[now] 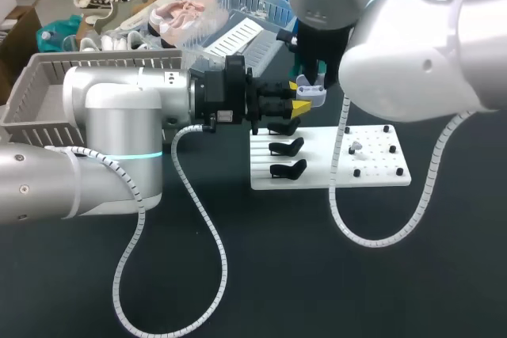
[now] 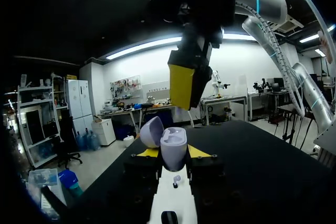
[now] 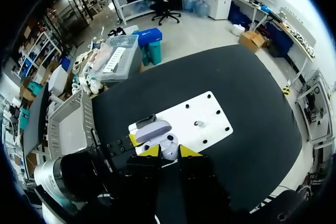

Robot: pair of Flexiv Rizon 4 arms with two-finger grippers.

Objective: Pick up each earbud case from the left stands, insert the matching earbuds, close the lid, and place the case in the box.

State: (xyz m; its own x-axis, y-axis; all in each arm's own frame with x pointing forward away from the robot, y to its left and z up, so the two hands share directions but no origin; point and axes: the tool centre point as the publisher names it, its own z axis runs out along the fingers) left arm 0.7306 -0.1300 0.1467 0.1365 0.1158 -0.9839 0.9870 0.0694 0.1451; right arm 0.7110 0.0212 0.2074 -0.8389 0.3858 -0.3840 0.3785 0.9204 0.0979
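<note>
My left gripper (image 1: 299,100) (image 2: 173,153) is shut on a lavender earbud case (image 1: 311,94) (image 2: 174,148) and holds it above the far end of the white board (image 1: 372,176). The case lid (image 2: 152,132) (image 3: 153,129) stands open. My right gripper (image 1: 315,81) (image 3: 169,151) hangs just over the open case, its yellow finger (image 2: 184,85) close above it. A small white earbud (image 3: 169,148) shows between its tips. Another earbud (image 1: 355,146) (image 3: 198,124) lies on the board's pegged right half. Three black stands (image 1: 287,146) on the left half are bare.
A grey crate (image 1: 32,85) (image 3: 71,124) stands at the table's far left, behind my left arm. Cable hoses from both arms loop over the dark tabletop (image 1: 261,275) in front of the board.
</note>
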